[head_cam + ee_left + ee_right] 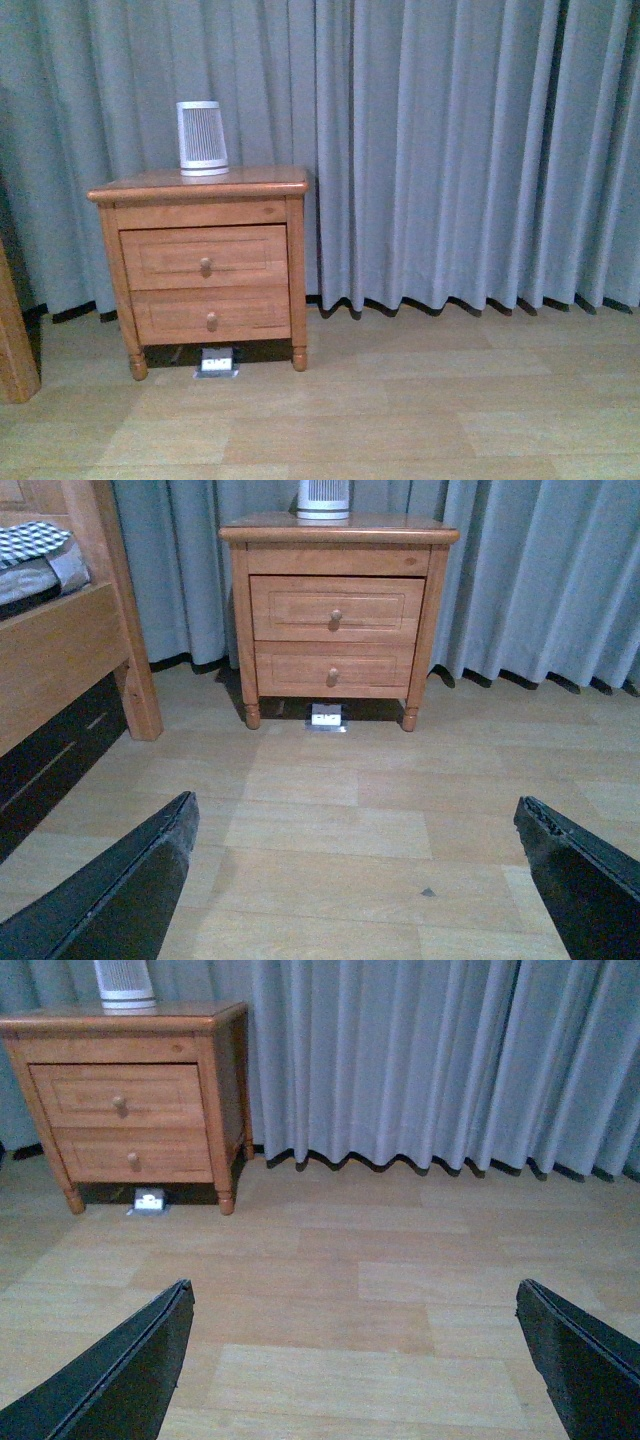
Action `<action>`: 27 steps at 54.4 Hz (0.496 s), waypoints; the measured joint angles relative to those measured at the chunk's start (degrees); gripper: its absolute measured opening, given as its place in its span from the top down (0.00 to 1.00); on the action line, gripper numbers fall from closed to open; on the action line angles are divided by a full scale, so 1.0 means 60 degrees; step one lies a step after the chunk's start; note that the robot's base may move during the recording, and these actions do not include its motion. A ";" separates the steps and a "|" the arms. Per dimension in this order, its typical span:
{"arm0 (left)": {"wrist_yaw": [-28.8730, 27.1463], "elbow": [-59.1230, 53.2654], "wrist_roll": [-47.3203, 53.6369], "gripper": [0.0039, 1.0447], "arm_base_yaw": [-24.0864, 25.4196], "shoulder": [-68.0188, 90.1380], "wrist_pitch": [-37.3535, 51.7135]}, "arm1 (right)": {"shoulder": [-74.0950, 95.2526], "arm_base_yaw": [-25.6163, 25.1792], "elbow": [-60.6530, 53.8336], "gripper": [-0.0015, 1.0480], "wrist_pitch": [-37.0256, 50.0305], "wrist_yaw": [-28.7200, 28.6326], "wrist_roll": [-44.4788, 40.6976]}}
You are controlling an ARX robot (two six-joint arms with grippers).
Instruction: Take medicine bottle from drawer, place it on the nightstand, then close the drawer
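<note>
A small orange-brown nightstand stands against a grey curtain on a pale wood floor. Its upper drawer is pushed fully shut, so the inside is hidden. A round knob sits at the middle of its front. The lower drawer beneath is shut too. A ribbed white cylinder stands upright on the nightstand top, towards the back.

The left hand is spread wide and holds nothing. The nightstand is straight ahead of it and well apart, with only floor between them. A wooden bed runs along one side of this hand, its post standing near the nightstand's leg. Checked bedding lies on top of it.

The right hand is also spread wide and holds nothing. Mostly curtain lies ahead of it, with the nightstand further off to one side.

A small white box sits on the floor under the nightstand's front edge, between the feet.
</note>
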 joint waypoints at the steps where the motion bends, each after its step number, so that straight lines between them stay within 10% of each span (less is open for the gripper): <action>1: 0.0000 0.0000 0.0000 0.06 0.0000 -0.0004 0.0000 | 0.0000 0.0000 0.0000 0.07 0.0000 0.0004 -0.0004; 27: 0.0004 0.0000 0.0000 0.06 0.0000 -0.0004 0.0000 | -0.0004 0.0000 0.0000 0.07 0.0000 0.0007 -0.0004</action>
